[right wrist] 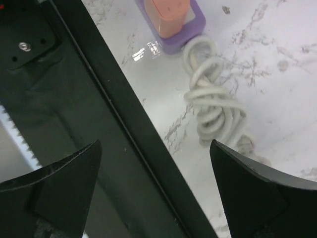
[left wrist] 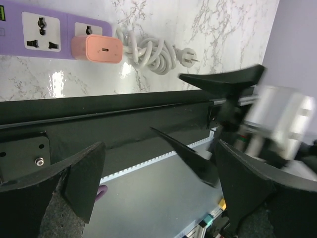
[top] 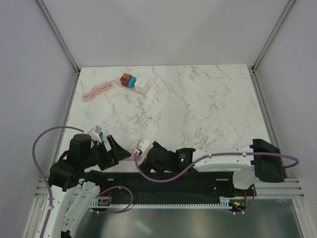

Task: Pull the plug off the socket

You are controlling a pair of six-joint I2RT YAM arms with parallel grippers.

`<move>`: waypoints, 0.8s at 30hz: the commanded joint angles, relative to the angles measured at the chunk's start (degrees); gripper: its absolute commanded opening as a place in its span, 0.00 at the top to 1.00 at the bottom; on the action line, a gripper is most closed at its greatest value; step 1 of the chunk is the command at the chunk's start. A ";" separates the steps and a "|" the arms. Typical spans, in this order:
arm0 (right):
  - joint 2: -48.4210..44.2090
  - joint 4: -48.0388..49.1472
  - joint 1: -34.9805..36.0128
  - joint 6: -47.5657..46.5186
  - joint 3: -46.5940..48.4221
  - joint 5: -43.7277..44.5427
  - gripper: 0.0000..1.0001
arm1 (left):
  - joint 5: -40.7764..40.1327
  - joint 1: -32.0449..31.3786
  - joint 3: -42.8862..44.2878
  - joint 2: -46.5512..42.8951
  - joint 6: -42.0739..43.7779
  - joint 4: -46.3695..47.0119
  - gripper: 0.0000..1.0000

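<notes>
The plug (left wrist: 96,48), a pink block, sits in the last outlet of a purple strip (left wrist: 63,29). The strip lies on the table (left wrist: 223,25) at its near edge, just past the black rail (left wrist: 99,124) of the arm mount. A coiled white cord (left wrist: 148,49) leaves the strip's end right beside the plug.

Both arms hang low over the rail, short of the strip. The left gripper (left wrist: 158,148) has its jaws spread wide with nothing between them. The right gripper (right wrist: 156,144) is the same, wide open and empty, and it looks down on the plug end and the coil.

The step in hand appears to be the approach. It would go best with the work shared. The left jaws could press down on the strip's bare length, away from the plug, so the strip cannot lift or slide. The right jaws could come down around the plug's two flat sides, low on the block but clear of the strip. They should shut firmly, since the smooth casing looks likely to slip. The pull should run straight along the pins, without rocking. The right jaws must also stay clear of the cord, which lies just beside the plug and could be pinched with it.
</notes>
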 commanded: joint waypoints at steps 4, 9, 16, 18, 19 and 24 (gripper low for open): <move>15.44 -2.00 0.87 -12.17 9.68 9.48 0.14 | -1.34 0.19 6.76 -2.69 1.79 -2.36 0.03; 18.27 -1.74 -0.01 -15.08 11.01 9.40 0.18 | -1.08 0.19 8.71 -4.89 1.97 -1.93 0.03; 19.77 -3.15 -5.36 -14.47 9.17 4.12 0.32 | 4.72 0.19 4.23 -5.43 -0.14 6.33 0.04; 19.15 -3.32 -6.25 -13.33 6.89 3.59 0.32 | 5.34 0.19 4.23 -3.33 -1.45 6.86 0.05; 18.45 -3.49 -6.51 -13.06 6.27 3.07 0.33 | 6.82 0.19 4.32 -2.71 -2.07 6.95 0.05; 18.18 -4.64 -7.65 -10.78 3.71 3.24 0.53 | 3.27 -2.08 7.38 -0.07 -1.63 2.23 0.16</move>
